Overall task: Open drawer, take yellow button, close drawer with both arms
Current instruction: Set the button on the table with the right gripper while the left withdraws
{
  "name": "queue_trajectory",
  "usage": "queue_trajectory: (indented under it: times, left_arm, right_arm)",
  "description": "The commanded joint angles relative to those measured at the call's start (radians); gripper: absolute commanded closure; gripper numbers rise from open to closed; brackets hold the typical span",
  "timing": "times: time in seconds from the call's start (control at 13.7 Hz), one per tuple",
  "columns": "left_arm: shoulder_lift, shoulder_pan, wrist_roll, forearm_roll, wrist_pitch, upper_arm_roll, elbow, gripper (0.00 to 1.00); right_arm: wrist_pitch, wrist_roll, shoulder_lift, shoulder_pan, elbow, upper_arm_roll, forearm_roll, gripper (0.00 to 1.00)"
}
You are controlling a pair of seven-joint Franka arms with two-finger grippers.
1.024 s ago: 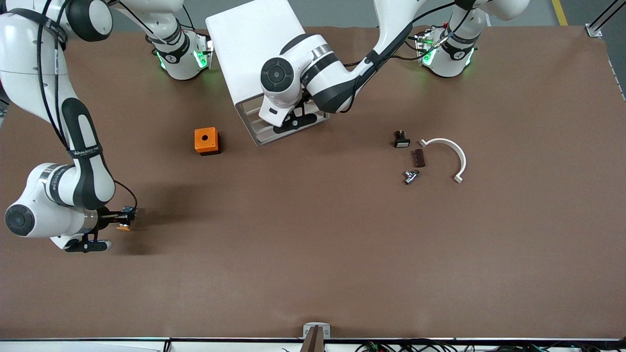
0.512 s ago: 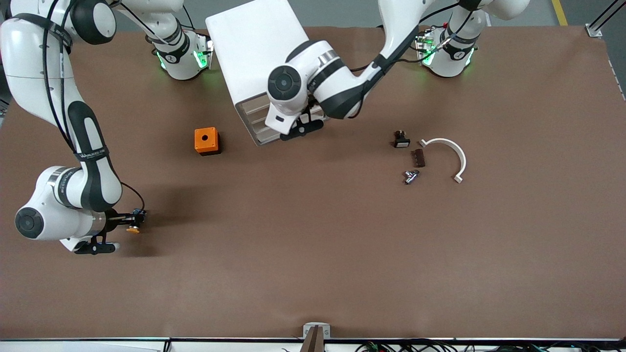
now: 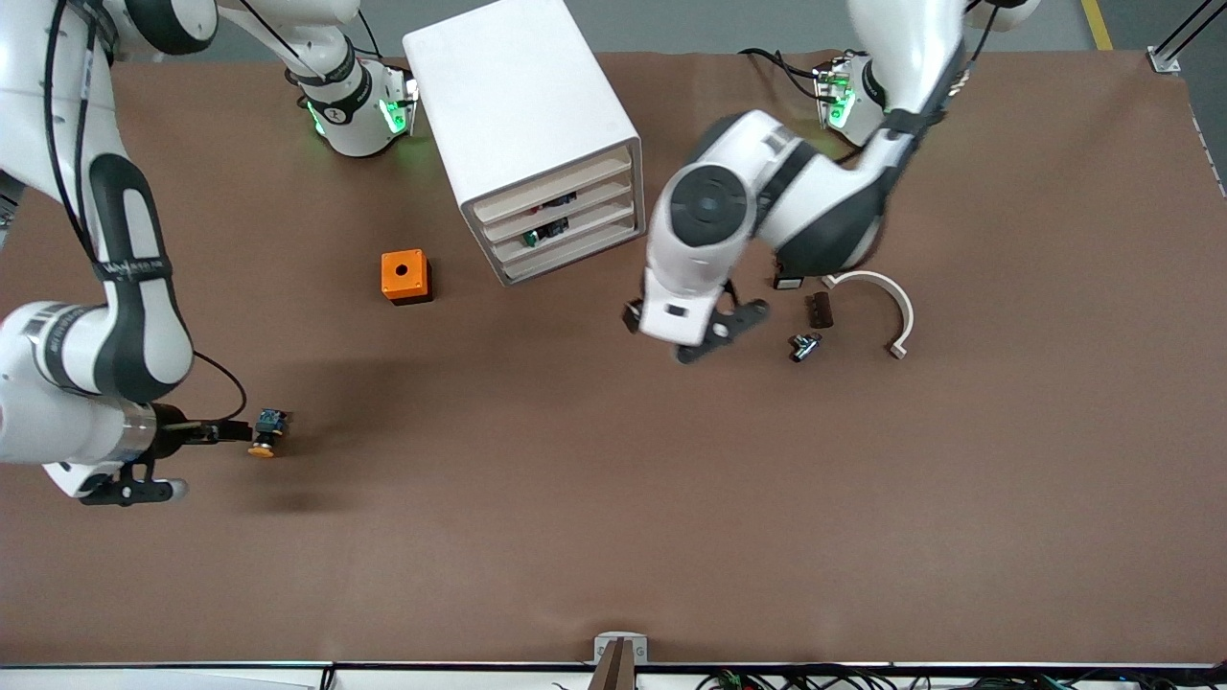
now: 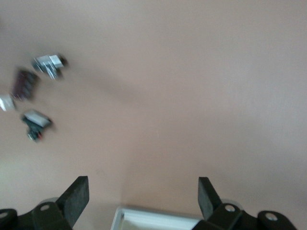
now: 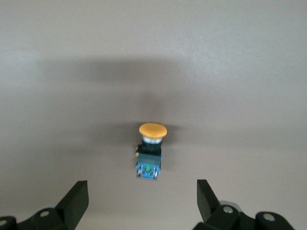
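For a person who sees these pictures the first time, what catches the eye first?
The white cabinet near the robots' bases, all drawers shut. The orange-capped button lies on the table toward the right arm's end, beside the open right hand. The open left hand hangs over bare table.

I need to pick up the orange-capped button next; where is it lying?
The button lies on the table toward the right arm's end, nearer the front camera than the orange cube, just off the open right pincer.

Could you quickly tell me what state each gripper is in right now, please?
Left gripper: open, holding nothing, over bare table.
Right gripper: open, holding nothing; the button lies free on the table by its jaws.
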State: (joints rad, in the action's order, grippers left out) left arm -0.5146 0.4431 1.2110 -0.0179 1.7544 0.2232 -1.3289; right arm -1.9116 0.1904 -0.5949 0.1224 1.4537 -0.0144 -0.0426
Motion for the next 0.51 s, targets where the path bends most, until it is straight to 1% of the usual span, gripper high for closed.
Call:
queue_trajectory:
  times: [0.0,0.22,0.44]
  left_arm:
    - [0.065,-0.102,-0.080,-0.036,-0.015,0.007,-0.021,0.00]
    - [0.119,-0.228,-0.243,-0.036,-0.078,0.005,-0.023,0.00]
    - [0.177,-0.320,-0.385,-0.037,-0.137,0.005,-0.024,0.00]
  right_arm:
    - [0.064,0.020,0.119,-0.001,0.031,0.002,-0.010,0.00]
    - [0.147,0.021,0.231,-0.013,0.031,0.002,-0.010,0.00]
    - [0.244,0.038,0.323,-0.023,0.033,0.001,-0.017,0.00]
